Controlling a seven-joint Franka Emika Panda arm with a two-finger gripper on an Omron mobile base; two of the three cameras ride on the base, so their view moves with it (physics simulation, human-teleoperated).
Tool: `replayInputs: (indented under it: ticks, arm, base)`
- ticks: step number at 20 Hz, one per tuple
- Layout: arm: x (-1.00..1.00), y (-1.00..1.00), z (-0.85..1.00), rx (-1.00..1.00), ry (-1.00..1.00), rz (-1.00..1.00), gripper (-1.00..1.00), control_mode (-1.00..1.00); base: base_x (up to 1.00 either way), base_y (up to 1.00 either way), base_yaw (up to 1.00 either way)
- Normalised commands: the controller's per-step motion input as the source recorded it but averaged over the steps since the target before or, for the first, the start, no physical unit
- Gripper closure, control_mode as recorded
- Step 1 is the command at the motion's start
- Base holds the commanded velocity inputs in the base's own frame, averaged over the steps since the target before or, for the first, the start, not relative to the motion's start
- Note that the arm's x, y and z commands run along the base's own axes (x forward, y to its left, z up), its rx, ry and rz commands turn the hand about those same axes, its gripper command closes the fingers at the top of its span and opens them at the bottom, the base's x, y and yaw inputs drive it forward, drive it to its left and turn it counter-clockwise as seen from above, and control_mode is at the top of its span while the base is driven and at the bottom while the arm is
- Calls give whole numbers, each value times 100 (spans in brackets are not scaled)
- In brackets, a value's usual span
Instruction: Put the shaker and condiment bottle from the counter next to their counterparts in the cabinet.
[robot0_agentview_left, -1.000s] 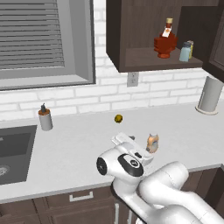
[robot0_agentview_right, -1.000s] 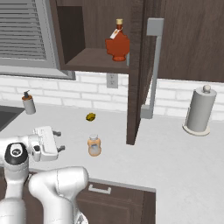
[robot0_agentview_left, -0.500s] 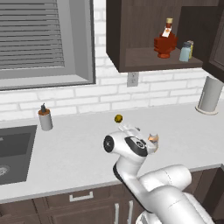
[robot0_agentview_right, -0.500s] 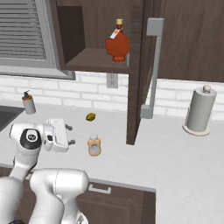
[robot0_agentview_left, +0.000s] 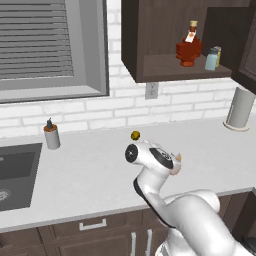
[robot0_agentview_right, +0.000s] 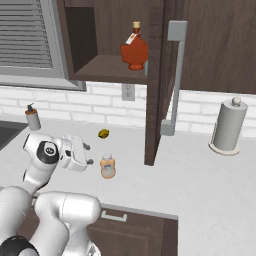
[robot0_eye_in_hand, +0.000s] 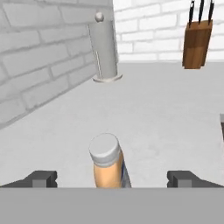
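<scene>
1. The condiment bottle (robot0_agentview_right: 107, 166), squat, orange-tan with a pale cream top, stands upright on the counter (robot0_agentview_right: 200, 185), in front of the open cabinet door's edge and close to the counter's front.
2. In the hand view the condiment bottle (robot0_eye_in_hand: 107, 166) sits between the 2 dark fingertips (robot0_eye_in_hand: 41, 178), nearer the left one, with clear space on both sides.
3. The gripper (robot0_agentview_right: 86, 154) is spread wide and holds nothing; it points sideways at the bottle, just beside it.
4. The shaker (robot0_agentview_left: 212, 59), pale blue-grey with a dark cap, stands on the shelf of the cabinet (robot0_agentview_left: 165, 35), right of the dark red bottle (robot0_agentview_left: 189, 49) and touching or just in front of a yellow-green shaker (robot0_agentview_left: 218, 54).
5. A small yellow-brown item (robot0_agentview_right: 103, 133) lies on the counter near the brick wall.
6. A grey paper-towel holder (robot0_agentview_right: 228, 125) stands to the right, a grey dispenser (robot0_agentview_left: 51, 136) near the sink (robot0_agentview_left: 15, 170).
7. A wooden knife block (robot0_eye_in_hand: 197, 37) shows in the hand view.
</scene>
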Motion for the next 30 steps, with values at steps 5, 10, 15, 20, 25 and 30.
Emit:
replayInputs:
  ticks: [5, 10, 15, 20, 25, 30]
  arm:
    - [22, -16, -31, 0, 3, 0, -100, -100]
    - [4, -23, -9, 2, 1, 0, -100, -100]
    - [0, -22, -12, 2, 2, 0, -100, -100]
    - [0, -15, -23, 0, 4, 0, -100, -100]
    - [0, -14, -16, 0, 7, 0, -100, -100]
    - [0, -11, -20, 0, 8, 0, -100, -100]
  base:
    - [0, 0, 0]
    - [0, 0, 0]
    - [0, 0, 0]
    - [0, 0, 0]
    - [0, 0, 0]
    - [0, 0, 0]
